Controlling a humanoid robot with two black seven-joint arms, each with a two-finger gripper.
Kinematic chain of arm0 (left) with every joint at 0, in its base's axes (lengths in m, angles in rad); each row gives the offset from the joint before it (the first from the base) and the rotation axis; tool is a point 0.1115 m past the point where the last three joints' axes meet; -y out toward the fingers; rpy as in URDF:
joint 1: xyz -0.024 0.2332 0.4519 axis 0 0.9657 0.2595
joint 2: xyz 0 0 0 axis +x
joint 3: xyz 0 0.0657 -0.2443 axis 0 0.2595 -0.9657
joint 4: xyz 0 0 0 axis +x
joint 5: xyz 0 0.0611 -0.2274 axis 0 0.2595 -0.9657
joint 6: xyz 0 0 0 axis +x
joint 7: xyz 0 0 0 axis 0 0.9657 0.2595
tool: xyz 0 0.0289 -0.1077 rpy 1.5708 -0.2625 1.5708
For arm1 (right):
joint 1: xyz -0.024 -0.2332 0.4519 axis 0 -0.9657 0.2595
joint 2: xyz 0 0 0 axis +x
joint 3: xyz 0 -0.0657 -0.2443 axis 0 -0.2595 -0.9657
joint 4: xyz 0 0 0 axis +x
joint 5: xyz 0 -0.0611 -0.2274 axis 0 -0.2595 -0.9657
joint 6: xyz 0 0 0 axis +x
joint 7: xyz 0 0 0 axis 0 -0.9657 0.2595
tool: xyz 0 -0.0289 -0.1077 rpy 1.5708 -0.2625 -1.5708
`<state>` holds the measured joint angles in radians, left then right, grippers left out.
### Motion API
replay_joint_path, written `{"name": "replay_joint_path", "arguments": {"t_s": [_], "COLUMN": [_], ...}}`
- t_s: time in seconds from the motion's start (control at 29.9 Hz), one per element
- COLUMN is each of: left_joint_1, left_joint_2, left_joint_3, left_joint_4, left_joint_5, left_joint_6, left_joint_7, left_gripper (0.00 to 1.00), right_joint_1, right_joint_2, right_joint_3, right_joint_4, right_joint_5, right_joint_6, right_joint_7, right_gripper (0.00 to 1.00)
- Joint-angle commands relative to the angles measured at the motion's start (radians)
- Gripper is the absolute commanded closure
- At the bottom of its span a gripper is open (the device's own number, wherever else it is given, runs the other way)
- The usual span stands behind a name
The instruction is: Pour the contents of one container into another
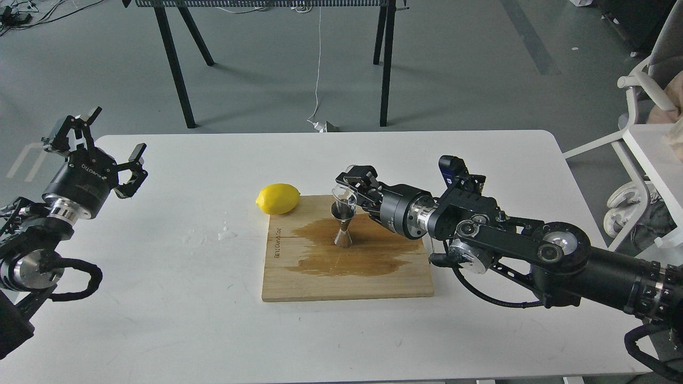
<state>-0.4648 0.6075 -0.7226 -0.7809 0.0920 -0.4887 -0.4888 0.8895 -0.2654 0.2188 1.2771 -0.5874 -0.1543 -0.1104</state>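
My right end effector [347, 186] pinching glass cup [344, 196], tipped over jigger [343, 226] standing upright on wet board [347, 277], lemon [278, 198] at board's corner. Left end effector [109, 141] spread, above bench [160, 320] edge.

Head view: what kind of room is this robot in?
Probably a robotics lab or workshop: a plain white table, a bare grey floor with a loose cable, and black trestle legs behind.

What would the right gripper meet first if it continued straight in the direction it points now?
The right gripper, shut on the glass cup, points left across the wooden board. Above the jigger, the lemon probably comes first; depth is unclear, so it may pass by.
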Motion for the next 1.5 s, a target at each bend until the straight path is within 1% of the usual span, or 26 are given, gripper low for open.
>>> {"name": "replay_joint_path", "arguments": {"t_s": [0.0, 0.37, 0.43, 0.8, 0.9, 1.0, 1.04, 1.1, 1.3, 1.37, 1.47], "left_joint_1": [0.0, 0.0, 0.0, 0.0, 0.0, 0.002, 0.002, 0.002, 0.0, 0.0, 0.0], "left_joint_2": [0.0, 0.0, 0.0, 0.0, 0.002, 0.002, 0.002, 0.002, 0.0, 0.0, -0.006], "left_joint_3": [0.0, 0.0, 0.0, 0.0, 0.0, 0.0, 0.0, 0.0, 0.0, 0.0, 0.0], "left_joint_4": [0.0, 0.002, 0.002, 0.002, 0.002, 0.003, 0.003, 0.003, 0.003, 0.003, 0.005], "left_joint_5": [0.0, 0.0, 0.0, 0.0, 0.0, 0.0, 0.0, 0.0, 0.0, -0.002, -0.003], "left_joint_6": [0.0, 0.0, 0.0, 0.0, 0.0, 0.0, 0.0, 0.0, 0.0, 0.0, 0.0], "left_joint_7": [0.0, 0.0, 0.0, 0.0, 0.0, 0.0, 0.0, 0.0, 0.0, 0.0, 0.0], "left_gripper": [0.01, 0.01, 0.01, 0.01, 0.01, 0.01, 0.01, 0.01, 0.01, 0.01, 0.01], "right_joint_1": [0.022, 0.029, 0.026, -0.038, -0.118, -0.213, -0.257, -0.338, -0.584, -0.645, -0.719], "right_joint_2": [0.0, -0.002, -0.006, -0.018, -0.02, -0.018, -0.018, -0.011, 0.006, 0.021, 0.058], "right_joint_3": [-0.038, -0.056, -0.045, 0.145, 0.256, 0.399, 0.459, 0.569, 0.885, 0.962, 1.021], "right_joint_4": [0.001, 0.001, 0.001, 0.011, 0.022, 0.047, 0.057, 0.065, 0.065, 0.054, 0.007], "right_joint_5": [0.0, 0.003, 0.006, 0.032, 0.08, 0.119, 0.144, 0.204, 0.435, 0.532, 0.673], "right_joint_6": [-0.001, -0.001, -0.001, 0.002, 0.012, 0.024, 0.035, 0.068, 0.212, 0.26, 0.314], "right_joint_7": [0.0, 0.0, 0.008, 0.012, 0.034, 0.075, 0.093, 0.113, 0.146, 0.147, 0.149], "right_gripper": [0.65, 0.65, 0.65, 0.66, 0.65, 0.65, 0.65, 0.65, 0.66, 0.66, 0.66]}}
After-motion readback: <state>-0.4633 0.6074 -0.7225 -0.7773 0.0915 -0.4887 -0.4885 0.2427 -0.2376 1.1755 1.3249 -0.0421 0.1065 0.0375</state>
